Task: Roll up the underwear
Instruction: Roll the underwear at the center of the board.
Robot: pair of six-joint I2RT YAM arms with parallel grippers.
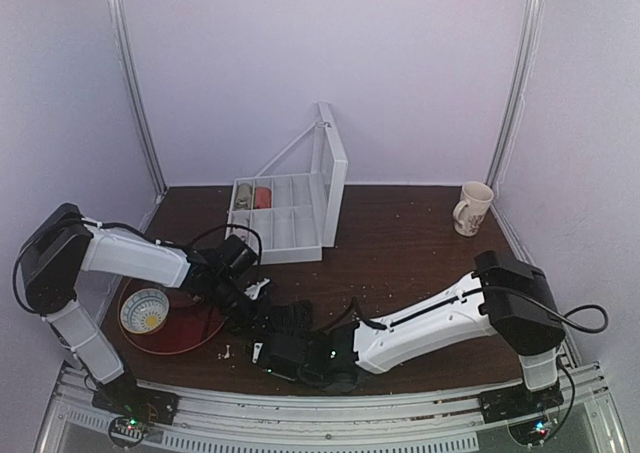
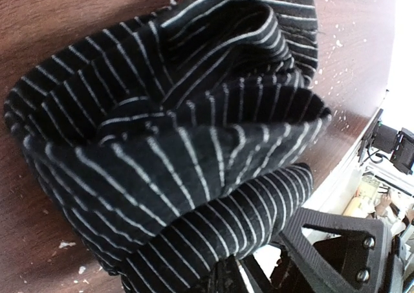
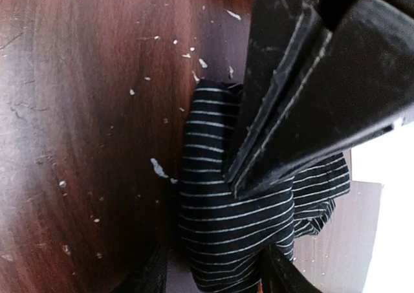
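Two arms meet low in the middle of the top view, over the near part of the dark wooden table (image 1: 400, 243). The underwear (image 1: 290, 320) lies there as a crumpled black bundle on the bare wood, just right of the red tray (image 1: 190, 338) and apart from it.

In the left wrist view the garment fills most of the frame. Its pale pinstripes run in several directions over thick overlapping folds, and brown table shows along the left edge and the upper right.

The left gripper (image 3: 234, 180) comes in from the upper right of the right wrist view. Its two black fingers are pressed together and their tip sits on the top of the striped cloth. I cannot tell whether a fold is pinched between them.

The right gripper (image 3: 215, 264) stands with its jaws apart. One finger shows at the lower left of that view and one at the lower middle, with the lower end of the bundle between them. Neither finger is closed on the cloth. Pale crumbs dot the wood to the left of the garment.

A white bowl (image 1: 145, 311) sits on the left part of the tray. A white compartment box (image 1: 290, 213) with its lid raised stands at the back centre of the table. A mug (image 1: 472, 208) is at the back right.
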